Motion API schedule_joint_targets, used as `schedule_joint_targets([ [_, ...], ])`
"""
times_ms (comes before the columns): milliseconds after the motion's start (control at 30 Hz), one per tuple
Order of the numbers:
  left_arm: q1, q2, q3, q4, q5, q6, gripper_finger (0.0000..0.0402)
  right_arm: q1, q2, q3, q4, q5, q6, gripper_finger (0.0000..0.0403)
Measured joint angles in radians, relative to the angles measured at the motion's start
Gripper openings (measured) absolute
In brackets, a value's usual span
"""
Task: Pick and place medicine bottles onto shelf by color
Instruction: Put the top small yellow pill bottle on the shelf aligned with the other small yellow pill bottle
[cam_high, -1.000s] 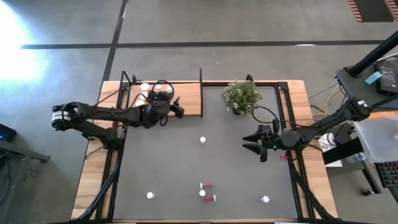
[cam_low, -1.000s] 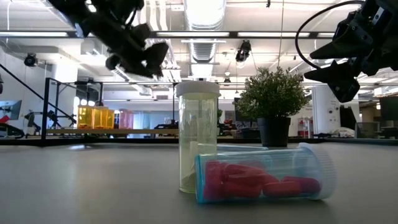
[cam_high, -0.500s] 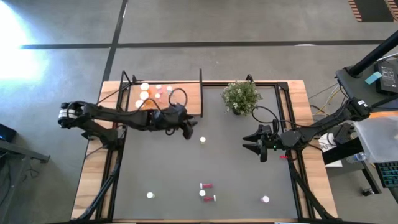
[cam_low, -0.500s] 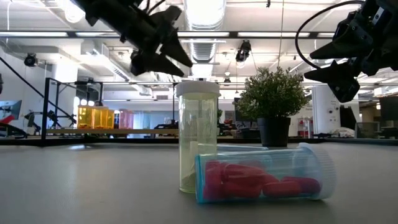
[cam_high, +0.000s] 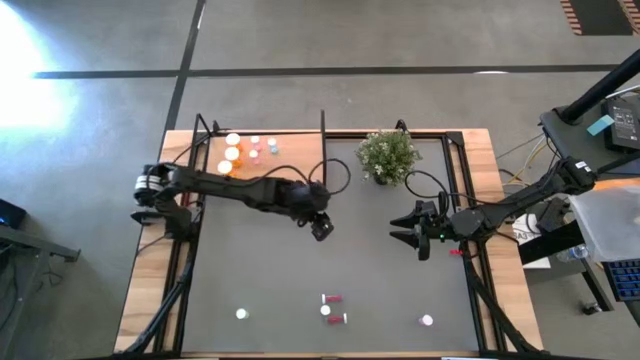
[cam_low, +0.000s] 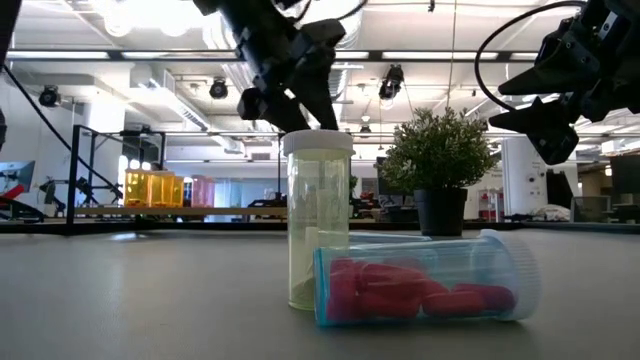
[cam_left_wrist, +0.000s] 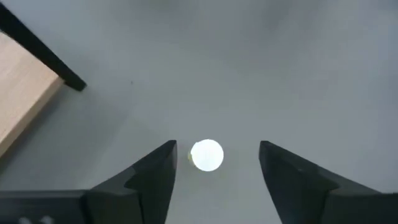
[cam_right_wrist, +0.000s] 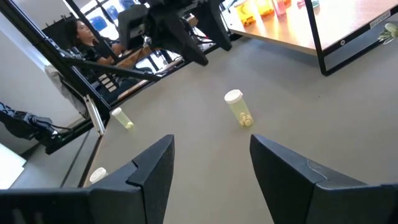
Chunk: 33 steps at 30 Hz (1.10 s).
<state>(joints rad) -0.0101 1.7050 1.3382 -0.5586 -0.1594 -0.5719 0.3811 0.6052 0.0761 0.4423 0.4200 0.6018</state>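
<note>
Centre of the high view: the left gripper (cam_high: 322, 228) hangs directly over a small upright yellow-tinted medicine bottle with a white cap (cam_left_wrist: 206, 155), jaws spread wide and empty to either side of the cap, evidently lined up to grasp it. The light-brown wooden shelf (cam_high: 300, 158), upper left, holds sorted bottles. The right gripper (cam_high: 404, 228) waits centre-right above the dark grey bench (cam_high: 260, 270), jaws apart, empty.

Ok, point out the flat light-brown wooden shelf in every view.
High: flat light-brown wooden shelf, far table edge, left of the green potted plant.
Low: thin board in the left background.
Left wrist: only a corner shows.
Right wrist: in the far background.
Shared landmark: its thin dark upright edge.
</note>
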Motion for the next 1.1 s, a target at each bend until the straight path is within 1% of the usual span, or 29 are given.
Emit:
schedule_joint_targets([
  [167,0.0,0.067,0.06,-0.037,0.021,-0.001,0.0248,0.0,0.0,0.0,0.001,0.0,0.0,0.0201],
  [300,0.0,0.113,0.075,-0.053,0.024,-0.023,0.0257,0.0,0.0,0.0,0.0,0.0,0.0,0.0201],
  [633,0.002,0.175,0.064,-0.059,0.015,-0.014,0.0258,0.0,0.0,0.0,-0.002,0.0,0.0,0.0201],
  [767,0.003,0.197,0.064,-0.051,0.012,0.029,0.0258,0.0,0.0,0.0,-0.008,0.0,0.0,0.0201],
  [900,0.003,0.204,0.064,-0.047,0.012,0.033,0.0258,0.0,0.0,0.0,-0.016,0.0,0.0,0.0201],
  [1000,0.006,0.204,0.064,-0.045,0.012,0.035,0.0248,0.0,0.0,0.0,-0.018,0.0,0.0,0.0201],
  [1100,0.006,0.204,0.063,-0.024,0.012,0.04,0.0228,0.0,0.0,0.0,-0.018,0.0,0.0,0.0201],
])
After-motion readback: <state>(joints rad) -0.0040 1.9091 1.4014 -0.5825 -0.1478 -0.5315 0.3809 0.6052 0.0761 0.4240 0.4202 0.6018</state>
